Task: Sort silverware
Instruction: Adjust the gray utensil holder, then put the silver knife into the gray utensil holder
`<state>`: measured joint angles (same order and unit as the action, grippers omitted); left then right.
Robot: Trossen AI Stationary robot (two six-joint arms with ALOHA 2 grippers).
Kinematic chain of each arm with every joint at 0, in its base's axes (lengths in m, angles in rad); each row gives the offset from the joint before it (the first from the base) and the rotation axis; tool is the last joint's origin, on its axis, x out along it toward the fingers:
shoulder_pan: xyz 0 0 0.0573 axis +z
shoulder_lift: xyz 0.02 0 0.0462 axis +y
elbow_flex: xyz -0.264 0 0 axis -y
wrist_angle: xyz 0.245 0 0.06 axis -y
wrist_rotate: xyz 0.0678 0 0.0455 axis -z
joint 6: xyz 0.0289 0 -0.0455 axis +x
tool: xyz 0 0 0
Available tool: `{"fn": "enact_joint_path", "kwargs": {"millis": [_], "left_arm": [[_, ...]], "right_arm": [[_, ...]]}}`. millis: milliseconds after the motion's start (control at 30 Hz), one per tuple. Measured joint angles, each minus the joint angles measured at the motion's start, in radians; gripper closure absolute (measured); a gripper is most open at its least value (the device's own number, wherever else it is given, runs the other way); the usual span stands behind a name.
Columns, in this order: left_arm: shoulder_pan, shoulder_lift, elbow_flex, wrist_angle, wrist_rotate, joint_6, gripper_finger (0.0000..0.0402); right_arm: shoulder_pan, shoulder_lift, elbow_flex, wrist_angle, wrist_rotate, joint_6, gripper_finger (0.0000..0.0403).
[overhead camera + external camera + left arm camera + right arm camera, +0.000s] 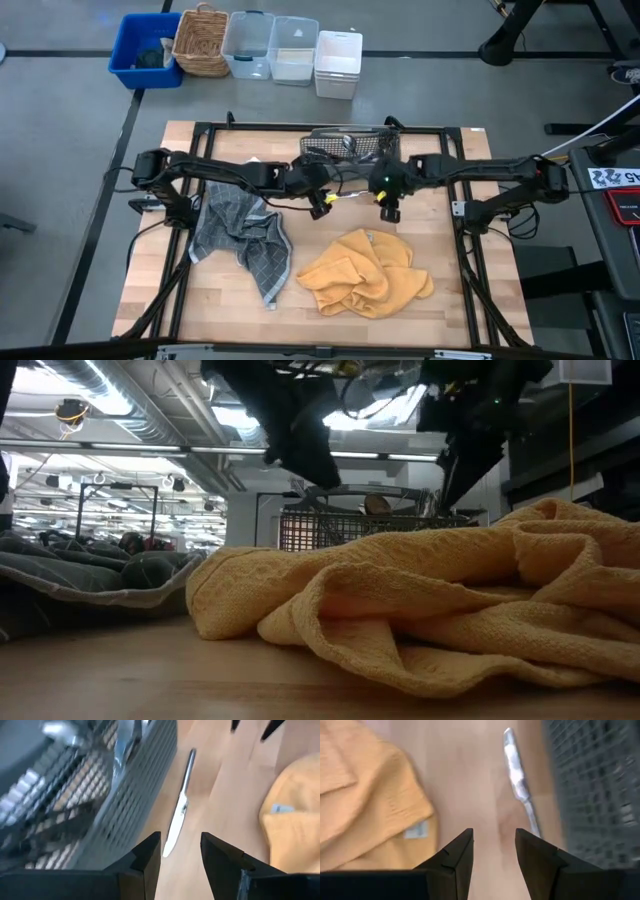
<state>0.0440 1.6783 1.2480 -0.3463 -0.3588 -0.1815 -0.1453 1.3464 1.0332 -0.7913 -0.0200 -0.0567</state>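
A silver knife (180, 805) lies flat on the wooden table beside the grey mesh caddy (345, 147); it also shows in the right wrist view (519, 780). More silverware (125, 742) lies in the caddy, a spoon's bowl showing. My left gripper (322, 207) hovers open above the table, near the caddy's near side, its fingers (180, 837) pointing past the knife's blade tip. My right gripper (390, 212) hovers open a little to the right, between the caddy and the orange towel (365, 272). Its fingers (494, 832) are over bare wood beside the knife. Neither gripper holds anything.
A crumpled grey checked towel (240, 240) lies at the table's left and the orange towel at near centre. A black frame (470, 250) runs around the table. Beyond the far edge stand a blue bin (148, 50), a wicker basket (202, 42) and plastic bins (295, 50).
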Motion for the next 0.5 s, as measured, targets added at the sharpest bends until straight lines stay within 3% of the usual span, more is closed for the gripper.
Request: {"fn": "enact_joint_path", "kwargs": {"millis": [167, 333, 500], "left_arm": [[-0.024, -0.029, 0.001, -0.189, 0.013, -0.131, 0.0274], [-0.064, -0.038, 0.001, -0.322, 0.016, -0.187, 0.0274], [-0.101, -0.038, 0.001, -0.398, 0.016, -0.136, 0.0274]], "right_arm": [[0.095, 0.0, -0.049, 0.135, 0.205, -0.001, 0.0254], [0.122, 0.0, -0.145, 0.301, 0.303, -0.004, 0.0254], [0.119, 0.0, -0.258, 0.48, 0.325, 0.0, 0.0254]]}}
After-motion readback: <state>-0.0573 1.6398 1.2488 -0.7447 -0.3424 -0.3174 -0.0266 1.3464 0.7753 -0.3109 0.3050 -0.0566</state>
